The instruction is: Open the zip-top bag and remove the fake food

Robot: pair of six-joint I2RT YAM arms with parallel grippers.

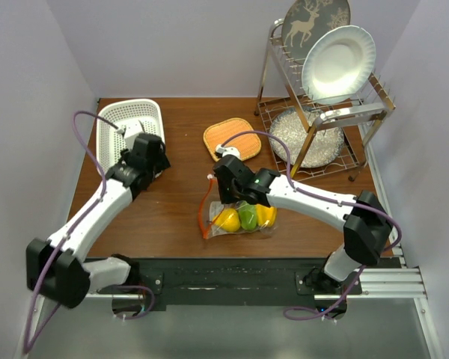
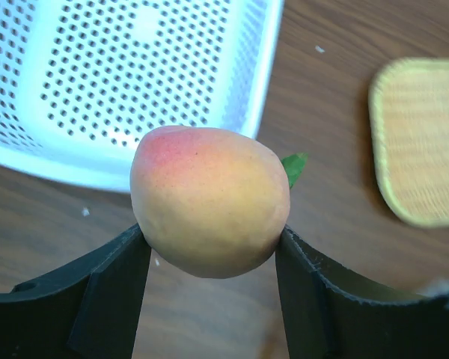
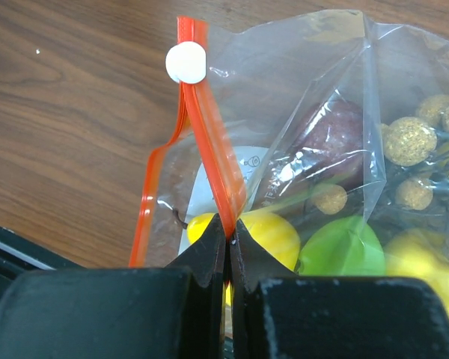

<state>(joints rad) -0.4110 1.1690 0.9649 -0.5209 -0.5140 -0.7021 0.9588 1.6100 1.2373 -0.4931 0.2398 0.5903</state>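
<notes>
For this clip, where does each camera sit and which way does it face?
Top external: above and behind the bases, looking down on the table; both arms, left tool and right tool show.
Left wrist: on the left arm, facing past its tool, closed on the peach, toward the basket.
Right wrist: on the right arm, facing along its shut tool pinching the zip-top bag.
Shared: top and left wrist both show basket and orange mat.

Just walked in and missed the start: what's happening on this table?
The right gripper is shut on the orange-red zipper strip of the zip-top bag. The left gripper holds a peach near the edge of the white basket. A yellow piece and a green piece, among others, are inside the bag.
</notes>
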